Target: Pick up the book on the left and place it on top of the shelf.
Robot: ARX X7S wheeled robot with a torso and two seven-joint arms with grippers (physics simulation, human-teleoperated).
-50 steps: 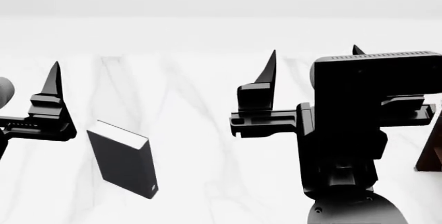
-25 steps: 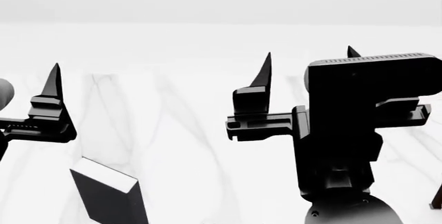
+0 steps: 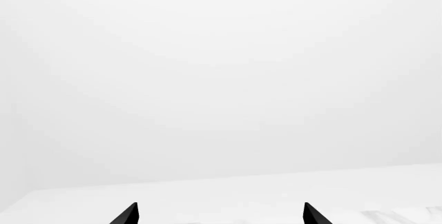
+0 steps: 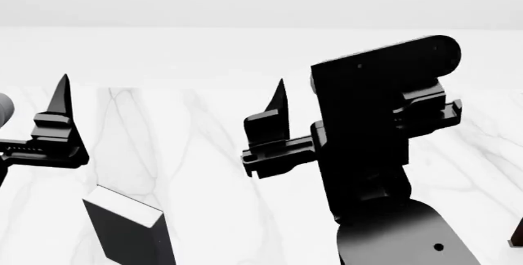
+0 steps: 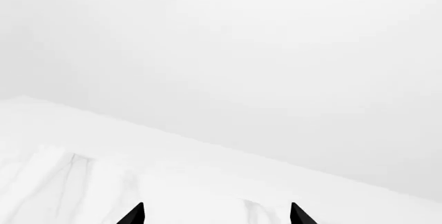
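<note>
Book (image 4: 131,231) below left gripper (image 3: 219,214)

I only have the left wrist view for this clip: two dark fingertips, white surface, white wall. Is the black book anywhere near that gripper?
Observer: Yes. In the head view the black book lies on the marble table, nearer the robot than the left gripper.
Operator: Is either gripper holding anything?
Observer: No. The left gripper is open and empty; the right gripper is too.
Operator: Any shelf in sight?
Observer: Only a dark brown sliver at the head view's right edge.
</note>
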